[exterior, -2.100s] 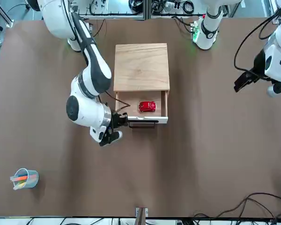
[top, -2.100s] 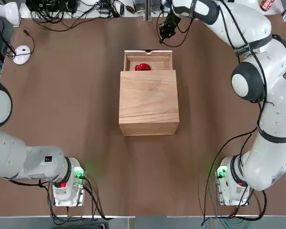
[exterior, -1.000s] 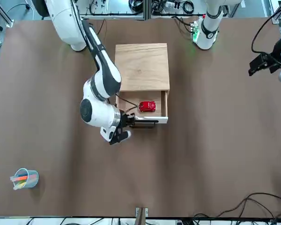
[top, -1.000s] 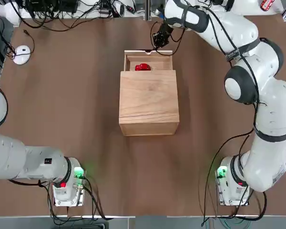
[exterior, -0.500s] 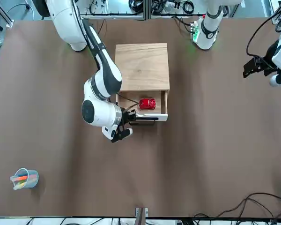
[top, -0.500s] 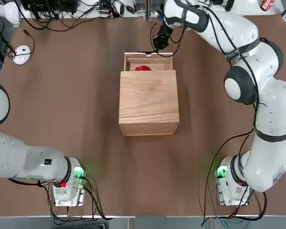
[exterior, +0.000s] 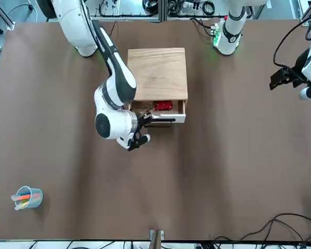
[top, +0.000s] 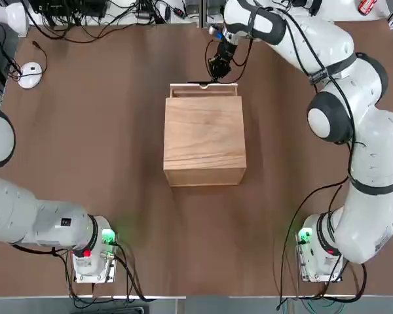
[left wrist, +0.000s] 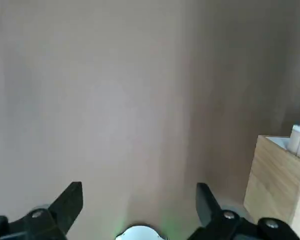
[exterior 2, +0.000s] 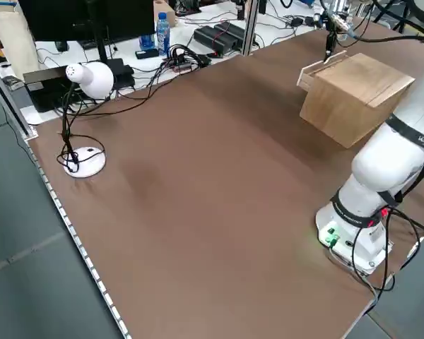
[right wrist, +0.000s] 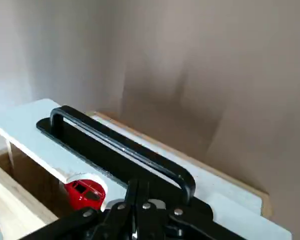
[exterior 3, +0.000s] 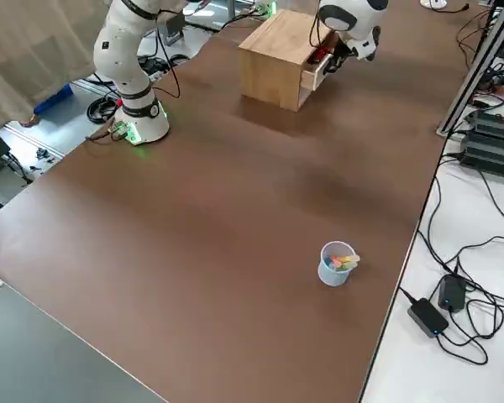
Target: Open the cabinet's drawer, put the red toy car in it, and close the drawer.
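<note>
The right arm reaches far forward with its hand (top: pixel 214 70) closed and angled down, while the left arm's hand (left wrist: pixel 139 207) hangs spread wide, held high.

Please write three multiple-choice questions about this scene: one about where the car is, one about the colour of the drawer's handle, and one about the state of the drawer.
1. Where is the car?
A. inside the drawer
B. on top of the cabinet
C. on the table beside the cup

2. What colour is the handle?
A. red
B. black
C. white

3. What state is the drawer in?
A. pulled fully out
B. lying on the table
C. nearly shut, a narrow gap left

Answers:
1 A: the front view shows the car in the gap behind the drawer's front.
2 B: the right wrist view shows a black bar.
3 C: only a thin strip shows past the cabinet, with the shut right end effector at the handle.
</note>
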You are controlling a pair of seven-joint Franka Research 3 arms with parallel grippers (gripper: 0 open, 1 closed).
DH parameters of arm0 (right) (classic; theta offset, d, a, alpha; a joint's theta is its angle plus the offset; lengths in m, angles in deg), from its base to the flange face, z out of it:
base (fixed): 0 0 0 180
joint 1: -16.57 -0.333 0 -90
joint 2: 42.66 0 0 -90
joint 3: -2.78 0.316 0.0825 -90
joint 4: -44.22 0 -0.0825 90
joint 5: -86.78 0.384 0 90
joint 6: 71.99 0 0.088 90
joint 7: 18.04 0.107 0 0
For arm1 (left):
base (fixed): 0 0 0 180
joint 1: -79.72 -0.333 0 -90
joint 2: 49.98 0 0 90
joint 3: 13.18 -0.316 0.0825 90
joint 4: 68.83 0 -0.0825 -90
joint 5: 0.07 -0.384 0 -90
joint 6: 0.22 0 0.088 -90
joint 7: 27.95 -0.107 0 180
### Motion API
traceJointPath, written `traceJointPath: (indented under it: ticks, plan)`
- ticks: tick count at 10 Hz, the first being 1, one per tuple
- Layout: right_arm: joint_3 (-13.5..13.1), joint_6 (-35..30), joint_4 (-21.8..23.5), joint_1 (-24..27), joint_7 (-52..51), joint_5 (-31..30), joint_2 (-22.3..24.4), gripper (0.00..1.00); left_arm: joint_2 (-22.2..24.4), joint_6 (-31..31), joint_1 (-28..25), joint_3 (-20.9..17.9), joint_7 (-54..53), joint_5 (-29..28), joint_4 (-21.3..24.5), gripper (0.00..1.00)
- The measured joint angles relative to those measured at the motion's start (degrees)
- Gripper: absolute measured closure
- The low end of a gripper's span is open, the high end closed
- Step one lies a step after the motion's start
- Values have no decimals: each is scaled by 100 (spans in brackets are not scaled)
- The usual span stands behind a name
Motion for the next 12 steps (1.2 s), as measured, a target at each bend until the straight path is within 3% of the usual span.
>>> traceJointPath:
  ticks: [4,7,12]
  plan:
    - [34,-637,15,-107,0,0,-2,96,-129,141,-6,-14,45,0,-117,0]
    - [39,-730,25,-153,0,-1,-2,96,-269,460,-3,-12,52,0,-232,0]
    - [38,-726,13,-146,-2,39,-2,92,-271,472,1,-6,52,0,-310,0]
